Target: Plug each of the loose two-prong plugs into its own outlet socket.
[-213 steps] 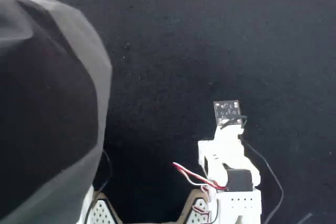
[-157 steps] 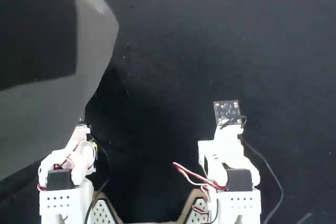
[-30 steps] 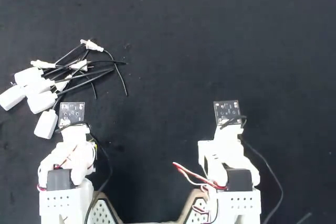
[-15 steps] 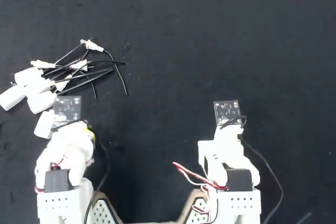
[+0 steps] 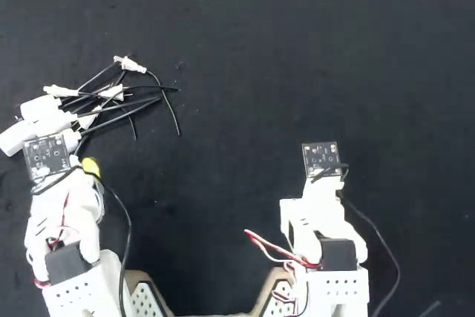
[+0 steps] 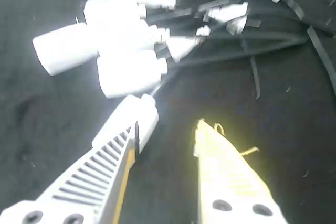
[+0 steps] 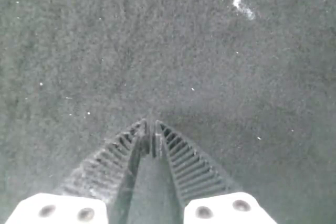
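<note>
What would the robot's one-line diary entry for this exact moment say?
left gripper: open, at corded plug-and-socket pile | right gripper: shut, over black table | visible plugs: lying loose

White plugs (image 5: 41,113) and tangled cords (image 5: 130,102) crowd before the left gripper (image 6: 169,127); the mat (image 5: 312,57) rightward gives passage.

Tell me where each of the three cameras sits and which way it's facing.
High view: fixed above the table, looking down; left arm by the pile of white plugs and sockets, right arm apart.
Left wrist view: on that wrist, looking past the open left end effector at the pile.
Right wrist view: on that wrist, looking past the shut right end effector at bare table.
Shared: high and left wrist views both show the pile.
</note>
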Controlling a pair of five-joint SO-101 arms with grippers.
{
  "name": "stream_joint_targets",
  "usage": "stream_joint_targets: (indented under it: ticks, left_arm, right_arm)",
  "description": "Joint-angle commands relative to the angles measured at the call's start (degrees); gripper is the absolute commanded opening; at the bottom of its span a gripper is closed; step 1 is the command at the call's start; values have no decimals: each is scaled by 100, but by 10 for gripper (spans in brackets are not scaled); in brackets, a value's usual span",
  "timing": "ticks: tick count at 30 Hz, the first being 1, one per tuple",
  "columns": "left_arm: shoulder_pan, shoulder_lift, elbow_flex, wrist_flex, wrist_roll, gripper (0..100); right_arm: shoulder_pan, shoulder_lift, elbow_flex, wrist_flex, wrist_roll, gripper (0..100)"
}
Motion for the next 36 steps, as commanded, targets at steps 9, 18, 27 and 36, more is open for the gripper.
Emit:
stream_joint_targets:
  ticks: [9, 18, 27, 36]
  left_arm:
    - [-708, -26, -13, -466, -281, 228]
    - [-857, 26, 207, -466, -1442, 272]
    - [-910, 0, 31, -519, -976, 274]
    - [-1068, 26, -75, -492, -703, 271]
  right_arm:
    - [-114, -532, 4, 44, 26, 13]
    - [-114, -532, 4, 44, 26, 13]
    - [-114, -532, 4, 44, 26, 13]
    - [-114, -532, 4, 44, 26, 13]
